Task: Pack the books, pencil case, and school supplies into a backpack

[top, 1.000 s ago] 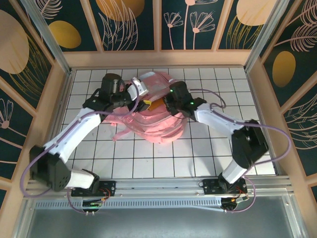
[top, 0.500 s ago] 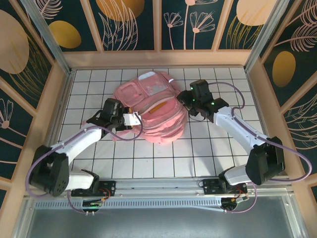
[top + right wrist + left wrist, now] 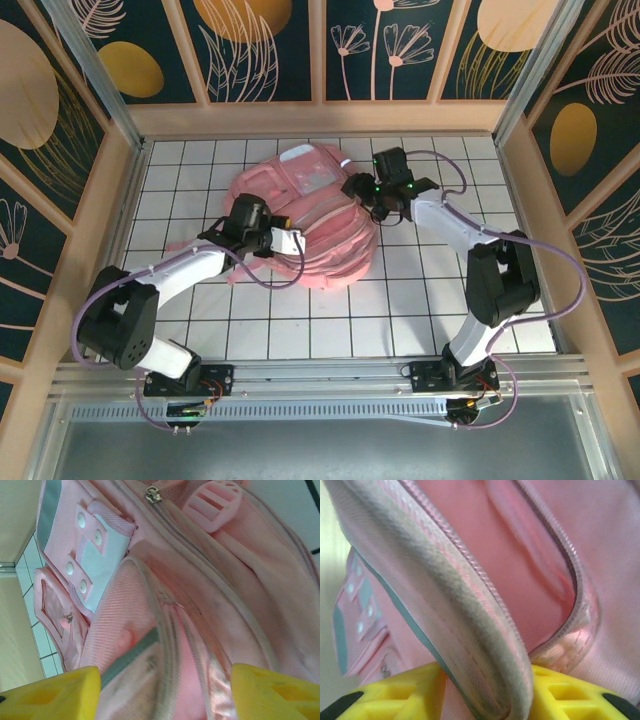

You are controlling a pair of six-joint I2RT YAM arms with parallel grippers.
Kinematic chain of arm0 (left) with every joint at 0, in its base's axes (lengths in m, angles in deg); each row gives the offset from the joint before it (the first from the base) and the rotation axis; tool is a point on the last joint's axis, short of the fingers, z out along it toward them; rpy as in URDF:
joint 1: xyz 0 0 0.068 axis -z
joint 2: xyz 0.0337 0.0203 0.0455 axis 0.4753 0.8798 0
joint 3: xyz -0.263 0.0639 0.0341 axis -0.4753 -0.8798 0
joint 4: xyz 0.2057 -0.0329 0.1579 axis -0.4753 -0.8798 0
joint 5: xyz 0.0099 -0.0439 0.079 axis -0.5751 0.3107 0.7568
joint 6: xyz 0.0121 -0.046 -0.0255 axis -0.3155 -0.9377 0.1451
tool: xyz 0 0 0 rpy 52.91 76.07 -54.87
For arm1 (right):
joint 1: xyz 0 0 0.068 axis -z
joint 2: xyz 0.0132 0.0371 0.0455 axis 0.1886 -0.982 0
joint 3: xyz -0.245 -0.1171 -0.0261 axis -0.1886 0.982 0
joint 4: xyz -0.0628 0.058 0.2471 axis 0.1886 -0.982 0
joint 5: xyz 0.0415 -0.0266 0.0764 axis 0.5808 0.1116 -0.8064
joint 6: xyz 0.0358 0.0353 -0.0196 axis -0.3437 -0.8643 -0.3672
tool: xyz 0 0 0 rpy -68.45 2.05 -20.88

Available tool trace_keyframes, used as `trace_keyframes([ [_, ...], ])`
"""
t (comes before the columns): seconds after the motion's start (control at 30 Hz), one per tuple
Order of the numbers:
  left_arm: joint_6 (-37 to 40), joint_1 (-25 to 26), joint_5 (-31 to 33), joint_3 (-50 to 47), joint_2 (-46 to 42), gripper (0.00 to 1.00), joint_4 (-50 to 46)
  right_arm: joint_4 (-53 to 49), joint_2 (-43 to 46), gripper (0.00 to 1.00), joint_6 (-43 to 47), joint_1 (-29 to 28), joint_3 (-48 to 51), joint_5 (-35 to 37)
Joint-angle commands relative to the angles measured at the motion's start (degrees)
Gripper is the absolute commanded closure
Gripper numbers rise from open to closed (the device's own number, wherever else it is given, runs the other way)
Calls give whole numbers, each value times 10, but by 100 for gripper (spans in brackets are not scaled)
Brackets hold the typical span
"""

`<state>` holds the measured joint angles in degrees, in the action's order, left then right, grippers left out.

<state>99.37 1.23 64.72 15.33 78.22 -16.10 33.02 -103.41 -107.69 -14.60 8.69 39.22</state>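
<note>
The pink backpack (image 3: 325,240) lies flat in the middle of the table. My left gripper (image 3: 288,243) is at its left front side. In the left wrist view the yellow fingers (image 3: 390,697) are closing around the grey-pink zipper edge (image 3: 470,630) of the backpack (image 3: 535,540), whose mouth gapes beside it. My right gripper (image 3: 358,188) hovers at the bag's upper right. It stands open (image 3: 165,695), its fingers wide apart over the bag's rim (image 3: 160,630). The books, the pencil case and the school supplies are hidden.
Pink straps (image 3: 240,268) trail from the bag's left front over the white tiled table (image 3: 420,290). Wooden walls (image 3: 110,200) close in the sides and back. A zipper pull (image 3: 152,494) and a pink buckle (image 3: 212,502) lie on the bag's top.
A second ago my right gripper held the bag up and open. It let go and drew away, and the bag dropped flat. Now both are back at it, the left one closing around the zipper edge.
</note>
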Motion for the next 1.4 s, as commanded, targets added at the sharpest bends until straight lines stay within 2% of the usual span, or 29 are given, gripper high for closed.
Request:
trace_keyframes([
  [0.0, 6, 15, -48, 26, 6, 66, -18, 19, -15, 31, 23, 0, -23, -16],
  [0.03, 4, 21, -56, 26, 6, 72, -21, 23, -22, 32, 22, 1, -22, -24],
  [0.13, -11, 39, -77, 31, 8, 89, -29, 42, -43, 44, 23, 1, -19, -56],
  [0.2, -23, 55, -88, 45, 13, 100, -41, 63, -53, 69, 32, 2, -13, -70],
  [0.27, -37, 66, -98, 57, 14, 100, -45, 84, -59, 94, 45, 5, -11, -72],
  [0.33, -54, 74, -105, 64, 10, 98, -43, 87, -69, 100, 69, 12, -26, -75],
  [0.37, -61, 76, -110, 68, 5, 91, -44, 85, -78, 100, 89, 17, -40, -82],
  [0.43, -67, 77, -115, 67, -11, 70, -47, 85, -96, 100, 138, 28, -67, -105],
  [0.47, -65, 77, -115, 66, -24, 64, -54, 83, -106, 100, 164, 34, -82, -116],
  [0.63, -77, 77, -95, 84, -105, 56, -96, 95, -153, 100, 261, 58, -131, -185],
  [0.8, -18, 60, 12, 83, -117, 58, -167, 162, -191, 100, 265, 79, -137, -262],
  [0.9, -14, 20, -9, 82, -95, 59, -192, 145, -210, 100, 271, 76, -166, -280],
  [1.0, 13, 16, 22, 46, -73, 58, -147, 142, -208, 99, 262, 76, -173, -276],
  [1.03, 20, 16, 29, 44, -57, 58, -136, 134, -209, 98, 261, 76, -179, -271],
  [1.17, 47, 17, 32, 59, 6, 53, -118, 107, -201, 81, 263, 77, -184, -254],
  [1.27, 34, 16, 38, 63, 33, 52, -58, 104, -178, 76, 256, 79, -171, -242],
  [1.37, 33, 17, 39, 98, 62, 52, -59, 110, -141, 75, 241, 81, -144, -233],
])
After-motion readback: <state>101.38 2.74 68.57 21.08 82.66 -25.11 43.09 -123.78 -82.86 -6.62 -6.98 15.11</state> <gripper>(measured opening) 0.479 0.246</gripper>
